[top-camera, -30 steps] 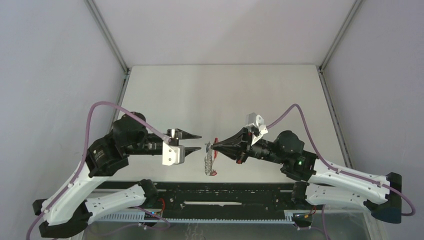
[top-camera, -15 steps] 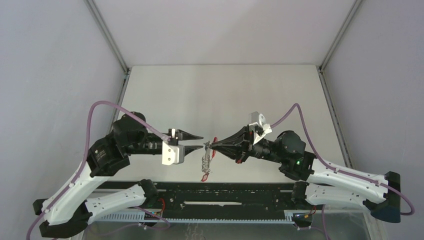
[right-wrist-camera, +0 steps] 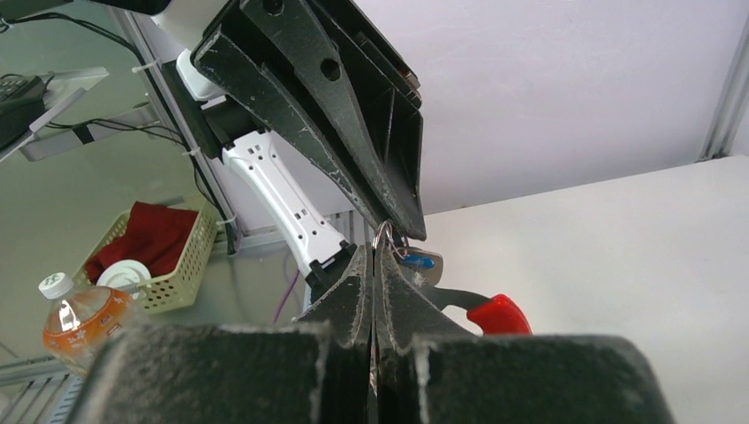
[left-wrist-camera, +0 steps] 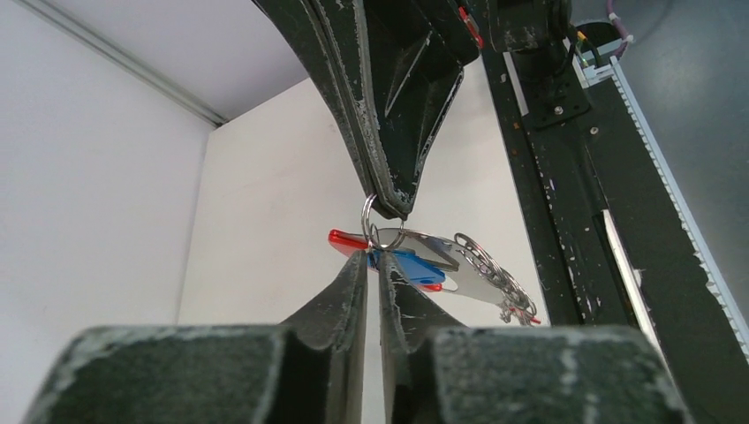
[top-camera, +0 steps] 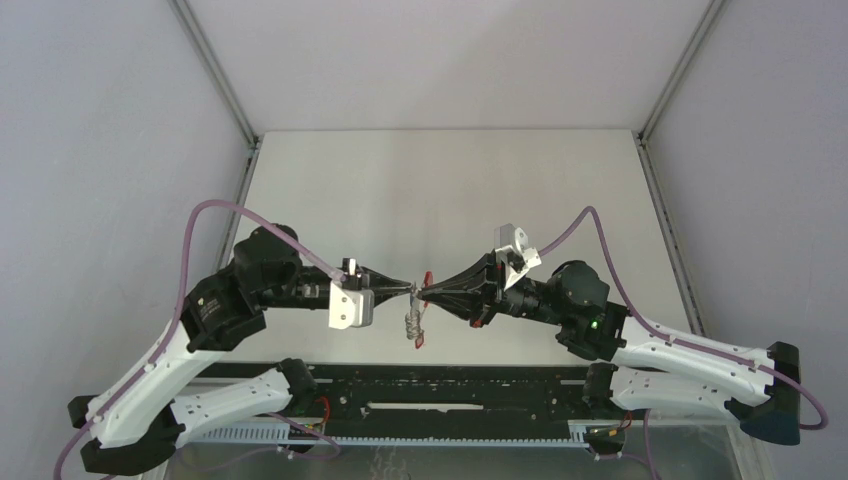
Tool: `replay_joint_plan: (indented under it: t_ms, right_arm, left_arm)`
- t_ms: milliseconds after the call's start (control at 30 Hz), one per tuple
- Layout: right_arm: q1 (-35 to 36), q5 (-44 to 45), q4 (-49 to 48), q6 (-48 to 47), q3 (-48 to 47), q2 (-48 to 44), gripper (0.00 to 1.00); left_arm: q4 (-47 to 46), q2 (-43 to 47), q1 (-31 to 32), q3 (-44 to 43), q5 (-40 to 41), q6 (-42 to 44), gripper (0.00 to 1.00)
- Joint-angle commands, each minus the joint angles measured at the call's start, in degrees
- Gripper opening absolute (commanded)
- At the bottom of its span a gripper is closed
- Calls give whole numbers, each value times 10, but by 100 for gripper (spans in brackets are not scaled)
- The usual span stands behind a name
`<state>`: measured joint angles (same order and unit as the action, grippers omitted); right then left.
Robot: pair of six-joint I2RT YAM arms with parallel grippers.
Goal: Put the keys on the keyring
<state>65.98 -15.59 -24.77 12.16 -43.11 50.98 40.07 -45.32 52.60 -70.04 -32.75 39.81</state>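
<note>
Item: keyring point(top-camera: 412, 322) — hangs mid-air above table point(top-camera: 400, 190) from right gripper point(top-camera: 427, 293), which is clenched on its uppermost loop; left gripper point(top-camera: 406, 290) has jaws nearly together at blue-tagged key point(left-wrist-camera: 413, 266), grasp not discernible. Handling advice — hold loop steady, feed key along coil gap, no twisting.

We look down from high behind the near edge over the whole table point(top-camera: 440, 190). Our two wrist views sit close, facing each other, sharing the keyring point(left-wrist-camera: 495, 276) between them.
</note>
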Motion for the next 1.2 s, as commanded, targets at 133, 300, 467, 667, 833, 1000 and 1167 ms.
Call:
replay_joint_plan:
  t_ms: [133,300,467,667,833,1000,1167]
  right_arm:
    - [-4,2,-41,10,-5,-4,0]
    - [-6,6,-39,13,-5,-5,0]
    - [-6,7,-39,14,-5,-5,0]
    - [-6,10,-35,14,-5,-5,0]
    - [-7,14,-25,12,-5,-5,0]
    - [-6,14,-22,9,-5,-4,0]
    - [-5,12,-9,4,-5,-9,0]
  left_arm:
    - [-13,6,5,17,-11,11,5]
    - [3,12,13,25,-9,51,2]
    - [12,16,21,30,-1,80,2]
    - [22,16,29,30,3,100,2]
    - [31,20,30,27,-4,99,11]
    - [40,19,30,22,-14,84,36]
    - [12,17,29,11,18,4,39]
